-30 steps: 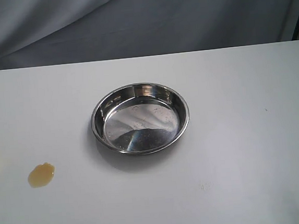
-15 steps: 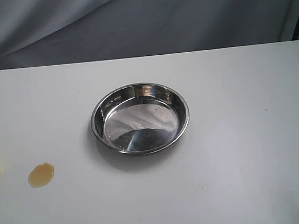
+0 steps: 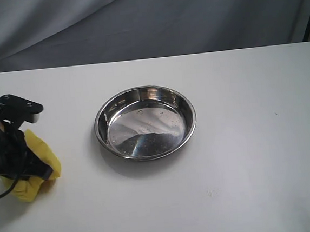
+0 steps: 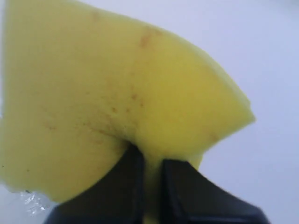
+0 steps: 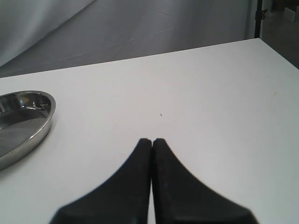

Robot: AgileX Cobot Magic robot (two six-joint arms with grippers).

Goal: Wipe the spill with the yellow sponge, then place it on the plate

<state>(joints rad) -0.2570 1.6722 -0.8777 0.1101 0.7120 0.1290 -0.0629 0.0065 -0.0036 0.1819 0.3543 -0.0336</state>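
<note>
- Left pincer (image 3: 38, 170) is clenched on the yellow sponge (image 3: 41, 150), at the far left of the exterior view.
- Left wrist view: both black fingers (image 4: 133, 161) bite into the sponge's edge, and the foam bulges and creases around the pinch.
- The sponge is folded and squashed in the grip. Its lower part touches the white surface (image 3: 246, 167), and the rest tilts up toward the arm.
- Some brownish specks and a faint stain show on the sponge face in the wrist view.
- A small glistening wet patch (image 4: 27, 201) lies on the surface right at the sponge's edge. Can't tell if that is the spill, but a bit of the brown spill shows at the sponge's lower edge in the exterior view.
- The plate (image 3: 145, 130) sits mid-surface, upright and shiny, well apart from the sponge and to its right in the exterior view.
- The sponge is not yet on the plate.
- Right pincer (image 5: 152, 141) has its jaws pressed together with nothing between them. It hangs over bare surface, with the plate's rim well off to the left in its view. It is out of the exterior view.
- A grey cloth backdrop (image 3: 162, 17) hangs behind the surface.
</note>
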